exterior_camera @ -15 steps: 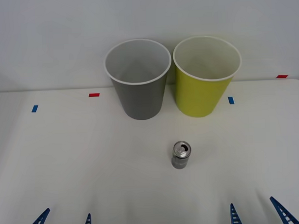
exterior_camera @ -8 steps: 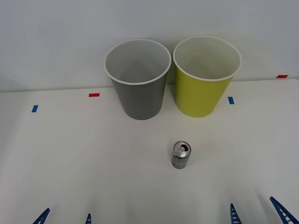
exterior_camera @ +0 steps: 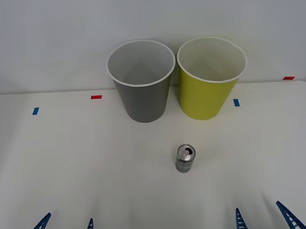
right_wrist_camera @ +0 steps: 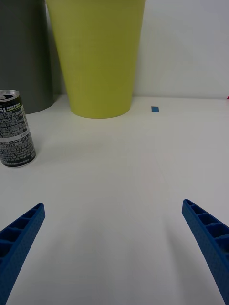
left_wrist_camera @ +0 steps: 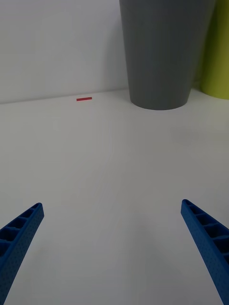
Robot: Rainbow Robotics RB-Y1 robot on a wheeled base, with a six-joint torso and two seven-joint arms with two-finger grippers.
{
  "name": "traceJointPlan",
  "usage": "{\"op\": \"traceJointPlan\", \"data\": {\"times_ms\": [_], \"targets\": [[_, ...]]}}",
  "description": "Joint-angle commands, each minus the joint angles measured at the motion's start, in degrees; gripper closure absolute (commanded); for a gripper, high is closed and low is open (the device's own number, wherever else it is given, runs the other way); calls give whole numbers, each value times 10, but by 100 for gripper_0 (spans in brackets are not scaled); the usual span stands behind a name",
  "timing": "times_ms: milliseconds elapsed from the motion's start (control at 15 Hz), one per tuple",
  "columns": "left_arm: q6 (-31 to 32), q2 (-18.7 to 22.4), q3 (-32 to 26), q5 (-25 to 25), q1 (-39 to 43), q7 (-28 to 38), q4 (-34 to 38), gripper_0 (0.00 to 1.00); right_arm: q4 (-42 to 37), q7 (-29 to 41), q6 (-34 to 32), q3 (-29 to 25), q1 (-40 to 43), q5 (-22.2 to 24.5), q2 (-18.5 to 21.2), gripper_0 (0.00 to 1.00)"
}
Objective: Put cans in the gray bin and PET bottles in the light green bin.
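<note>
Right gripper low at near table edge, jaws wide apart, nothing between them. Left gripper likewise at near edge, jaws spread, holding nothing. Can upright on white table, pull-tab top up — ahead of right jaws, offset toward left-arm side, well clear of both fingers. Farther on, gray bin and light green bin stand side by side, rims nearly touching — green one beyond right jaws, gray one beyond can, toward left-arm side.
</note>
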State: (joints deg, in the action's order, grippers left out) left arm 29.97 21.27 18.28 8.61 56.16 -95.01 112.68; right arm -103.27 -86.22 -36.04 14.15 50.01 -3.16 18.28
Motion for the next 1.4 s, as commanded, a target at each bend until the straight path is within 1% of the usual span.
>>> {"op": "traceJointPlan", "data": {"times_ms": [67, 800, 867, 1067, 1267, 1400], "targets": [[0, 0, 0, 0, 0, 0, 0, 0, 0, 0, 0, 0, 0, 0, 0, 0], [0, 0, 0, 0, 0, 0, 0, 0, 0, 0, 0, 0, 0, 0, 0, 0], [0, 0, 0, 0, 0, 0, 0, 0, 17, 0, 3, 2, -2, 1, -3, 0], [0, 0, 0, 0, 0, 0, 0, 0, 15, -2, -35, 11, 5, 4, 7, 0], [0, 0, 0, 0, 0, 0, 0, 0, 13, -4, -52, 16, 1, 11, 10, 0], [0, 0, 0, 0, 0, 0, 0, 0, 13, -5, -53, 35, -12, 15, 27, 0]]}}
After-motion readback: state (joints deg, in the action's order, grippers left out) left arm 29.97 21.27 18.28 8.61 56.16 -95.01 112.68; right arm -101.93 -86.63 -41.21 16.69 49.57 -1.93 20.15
